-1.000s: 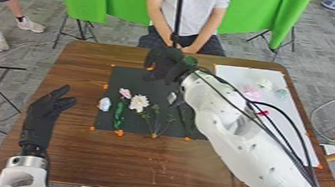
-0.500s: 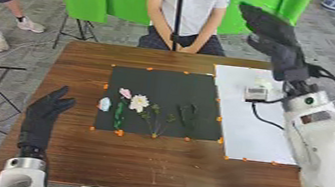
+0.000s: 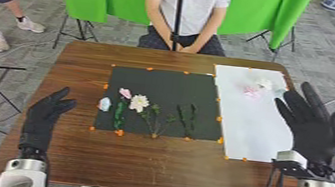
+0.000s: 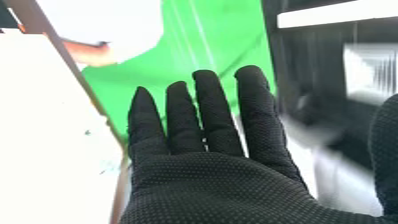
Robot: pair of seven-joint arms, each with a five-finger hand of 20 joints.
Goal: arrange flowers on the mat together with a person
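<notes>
In the head view my right hand [image 3: 314, 128] is above the right edge of the white sheet, fingers straight and spread, holding nothing. The right wrist view shows the same hand [image 4: 213, 185] with its fingers extended. My left hand [image 3: 44, 116] rests open over the table's left side, beside the mat. On the dark mat [image 3: 160, 85] lie a white flower [image 3: 139, 103], a pink one [image 3: 126, 93], a pale bluish one [image 3: 104, 104] and green stems [image 3: 186, 121]. Pink [image 3: 251, 92] and white flowers [image 3: 264, 83] lie on the white sheet [image 3: 254, 126].
The brown wooden table [image 3: 121, 162] surrounds the mat and sheet. Orange tape pieces [image 3: 219, 119] mark their edges. A person's clasped hands [image 3: 180, 47] are at the table's far edge, with a thin black pole [image 3: 179, 12] in front.
My right arm has swung from over the mat, out past the sheet's far right, and back toward the robot at the table's right side. My left hand has stayed still.
</notes>
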